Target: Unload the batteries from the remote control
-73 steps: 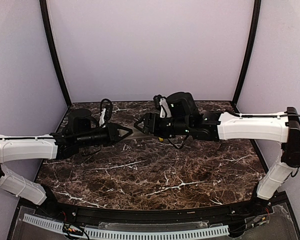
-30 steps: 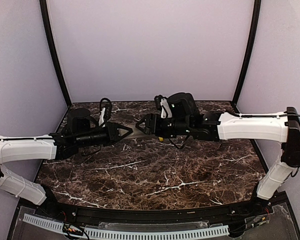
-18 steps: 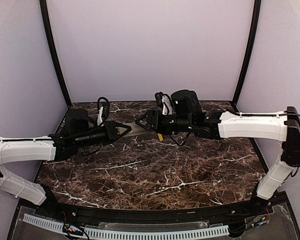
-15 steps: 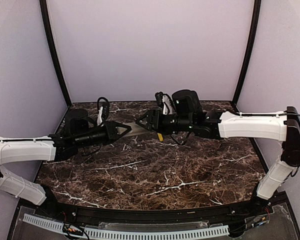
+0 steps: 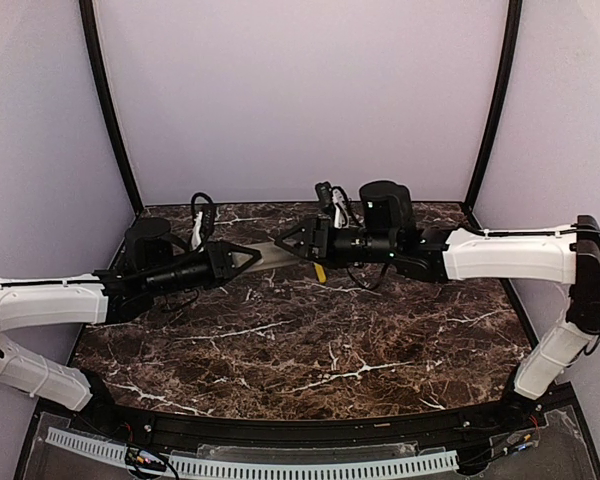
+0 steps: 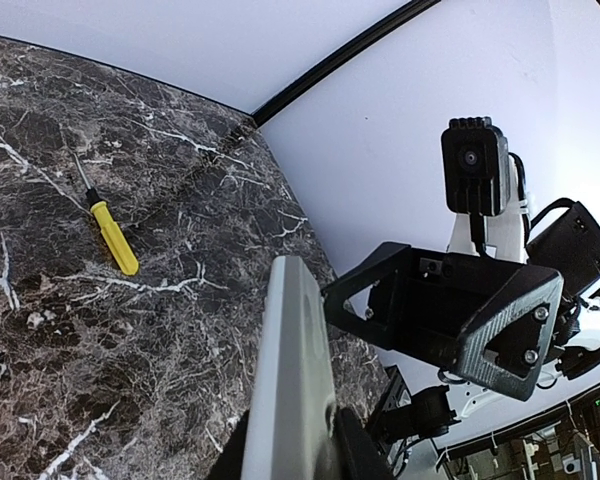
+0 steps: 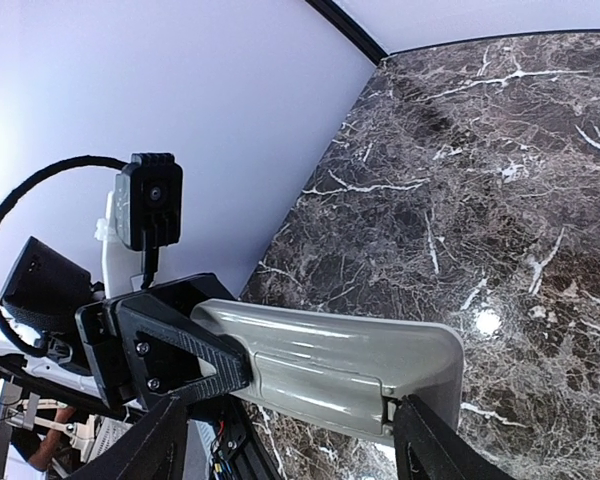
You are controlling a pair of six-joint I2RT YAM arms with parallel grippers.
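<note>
Left gripper (image 5: 250, 257): jaws clamped on one end of the remote (image 7: 340, 360), one finger on either side of it.
Remote: slim grey-beige bar, held up off the table (image 5: 310, 340). It runs out from the left jaws straight toward the right gripper (image 5: 290, 242) and looks roughly level in the top view.
Right gripper: jaws stand apart, closed on nothing.
Remote vs right jaws: the free end reaches the mouth of the right jaws. In the right wrist view the bar lies crosswise in front of both fingers, with its rounded end just past one of them. That fingertip (image 7: 430, 440) comes up to the bar's lower edge beside a small notch; touching or just short, cannot tell. The other finger sits below the end that the left jaws hold.
Between the grippers: only a short stretch of bare bar shows, so the two sets of jaws are near each other.
Battery bay: the face turned to the right wrist camera shows the outline of a rectangular cover (image 7: 310, 372) toward the free end, and it appears seated in place.
Batteries: hidden, not made out in any view.
Screwdriver (image 6: 110, 235): yellow handle, lying flat on the table, below and apart from both sets of jaws. In the top view it sits under the right gripper's wrist.
</note>
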